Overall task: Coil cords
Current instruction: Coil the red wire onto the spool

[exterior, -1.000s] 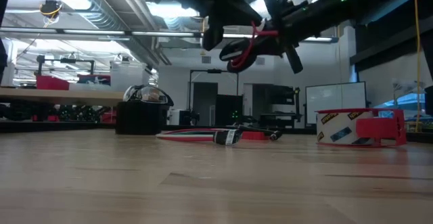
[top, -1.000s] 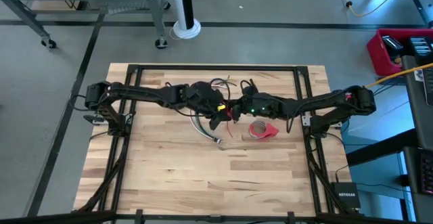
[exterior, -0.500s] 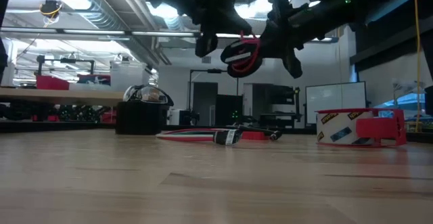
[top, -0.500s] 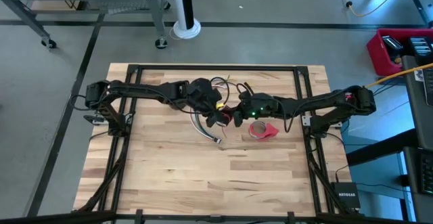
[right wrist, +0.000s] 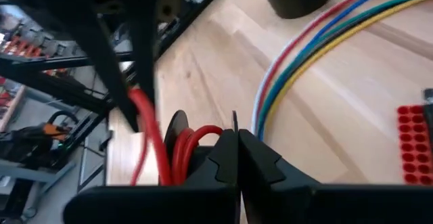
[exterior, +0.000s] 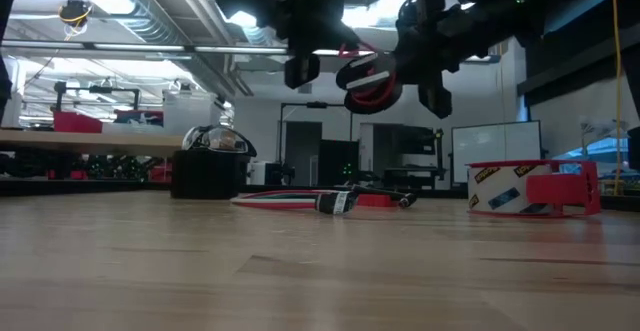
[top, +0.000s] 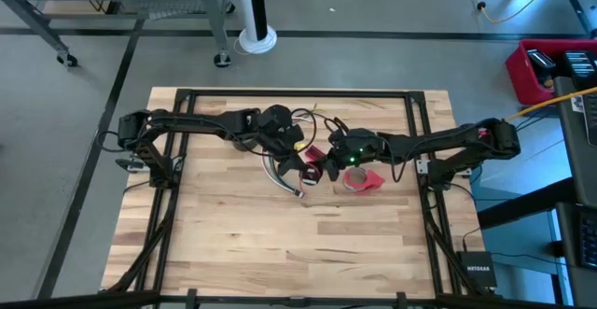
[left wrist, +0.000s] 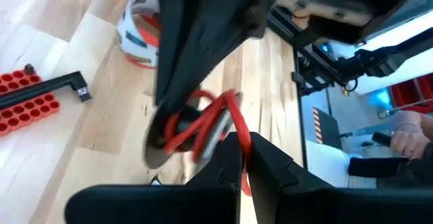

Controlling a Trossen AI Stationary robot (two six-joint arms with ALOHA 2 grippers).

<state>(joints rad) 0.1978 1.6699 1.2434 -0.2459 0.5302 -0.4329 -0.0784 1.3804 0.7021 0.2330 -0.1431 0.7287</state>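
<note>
A small black-and-red coil (exterior: pixel 368 79) hangs in the air above the table's middle, between my two grippers. My left gripper (top: pixel 305 166) is shut on a red strand of it, and my right gripper (top: pixel 326 166) is shut on the thin black rim of its spool. In the left wrist view the coil (left wrist: pixel 196 126) shows just past my shut fingers. The long bundle of coloured wires (top: pixel 280 174) lies flat on the table below, its plug end (top: pixel 298 194) toward the near edge. Thin dark cord loops (top: pixel 308 118) lie beyond the arms. My left gripper pinches a red strand (left wrist: pixel 237 119) at the coil's edge between its two fingers, coming from the table's left and slanting down. The coil is lifted clear of the table. My right gripper pinches the thin black rim of the coil's spool between its two fingers, coming from the table's right and slanting down. The loops bulge out beside the fingers, and the coil stays clear of the table.
A red tape roll (top: pixel 360 180) stands just to the right of the grippers, on the near side of the right arm. A small red block (left wrist: pixel 27 99) and a black angled key (left wrist: pixel 47 88) lie on the wood. A dark domed object (exterior: pixel 205 166) stands at the far left.
Both wrists have turned while both grippers stayed shut. My left gripper has sunk a little. The coil has stayed lifted, has turned about between the grippers and looks more bunched than before.
</note>
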